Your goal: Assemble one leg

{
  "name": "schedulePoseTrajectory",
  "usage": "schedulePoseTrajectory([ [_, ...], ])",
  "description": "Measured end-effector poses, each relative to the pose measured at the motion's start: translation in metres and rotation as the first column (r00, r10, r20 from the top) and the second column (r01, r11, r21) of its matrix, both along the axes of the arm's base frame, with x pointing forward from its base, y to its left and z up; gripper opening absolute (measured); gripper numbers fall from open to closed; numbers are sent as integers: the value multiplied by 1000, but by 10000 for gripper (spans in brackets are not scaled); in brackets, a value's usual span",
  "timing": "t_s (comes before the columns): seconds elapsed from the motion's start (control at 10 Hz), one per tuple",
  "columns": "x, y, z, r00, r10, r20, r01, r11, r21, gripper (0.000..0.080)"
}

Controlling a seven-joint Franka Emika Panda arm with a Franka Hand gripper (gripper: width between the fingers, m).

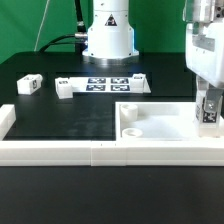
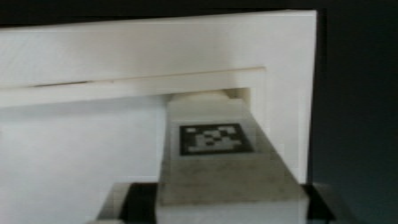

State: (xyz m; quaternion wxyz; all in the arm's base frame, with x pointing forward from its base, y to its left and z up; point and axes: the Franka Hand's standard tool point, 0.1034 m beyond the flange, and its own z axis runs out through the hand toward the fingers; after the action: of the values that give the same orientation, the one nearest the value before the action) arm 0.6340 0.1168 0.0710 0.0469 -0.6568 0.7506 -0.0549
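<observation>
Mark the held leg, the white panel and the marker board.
leg [image 2: 217, 140]: wrist view, on its tag face.
white panel [image 1: 160, 128]: exterior view, bare top surface.
marker board [image 1: 108, 83]: exterior view, middle among its tags.

The exterior view looks from the front of the table [image 1: 60, 115], slightly raised, facing the arm base [image 1: 108, 35] at 12 o'clock. It takes in the marker board [image 1: 108, 83] beyond, the rail [image 1: 70, 151] near at 6 o'clock, and the panel [image 1: 150, 120] at 4 o'clock. The wrist view looks down very close along the gripper [image 2: 217, 205] onto the leg [image 2: 217, 140] and panel [image 2: 107, 140]. Both views share the panel.
</observation>
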Motion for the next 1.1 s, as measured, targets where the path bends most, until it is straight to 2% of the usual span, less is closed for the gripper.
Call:
schedulePoseTrajectory([
  [0.2, 0, -1, 0, 986, -168, -2, 168, 985, 38, 295],
  [0.4, 0, 0, 0, 978, -206, -4, 206, 977, 56, 295],
  [0.6, 0, 0, 0, 985, -174, -3, 174, 983, 54, 296],
  [0.7, 0, 0, 0, 985, -174, -4, 174, 983, 54, 493],
  [0.8, 0, 0, 0, 985, -171, -3, 171, 984, 54, 493],
  [0.9, 0, 0, 0, 985, -170, -3, 170, 984, 54, 615],
  [1.1, 0, 1, 0, 986, -168, -3, 168, 984, 54, 648],
])
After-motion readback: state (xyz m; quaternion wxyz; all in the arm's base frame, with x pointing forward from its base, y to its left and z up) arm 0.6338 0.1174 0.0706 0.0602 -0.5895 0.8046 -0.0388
